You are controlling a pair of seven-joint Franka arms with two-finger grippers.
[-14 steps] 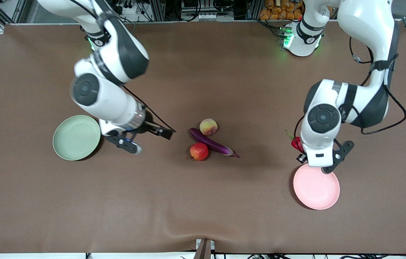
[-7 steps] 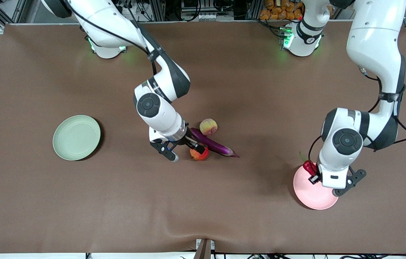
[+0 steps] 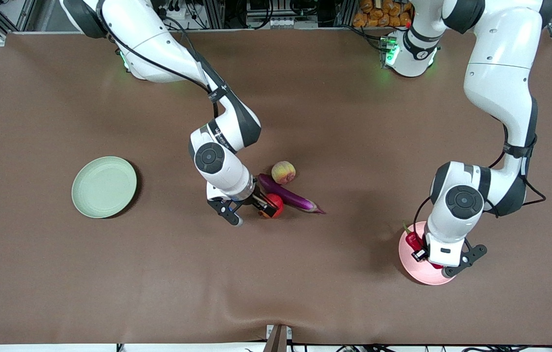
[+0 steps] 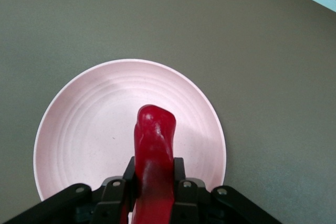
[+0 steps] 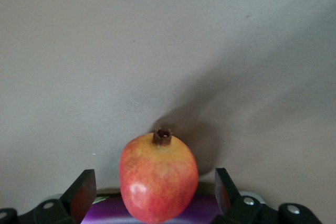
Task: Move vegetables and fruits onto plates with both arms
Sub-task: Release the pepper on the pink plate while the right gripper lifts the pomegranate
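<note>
Left gripper holds the chili clamped over the pink plate. Right gripper, fingers apart, straddles the red fruit on the table, just beside the eggplant; the peach touches the eggplant, farther from the camera. The green plate lies well apart, toward the right arm's end

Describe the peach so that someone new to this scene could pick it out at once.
Find the cluster of produce mid-table. The peach is its member farthest from the front camera, beside the eggplant. It is round and pale yellow-pink, unlike the red fruit.
</note>
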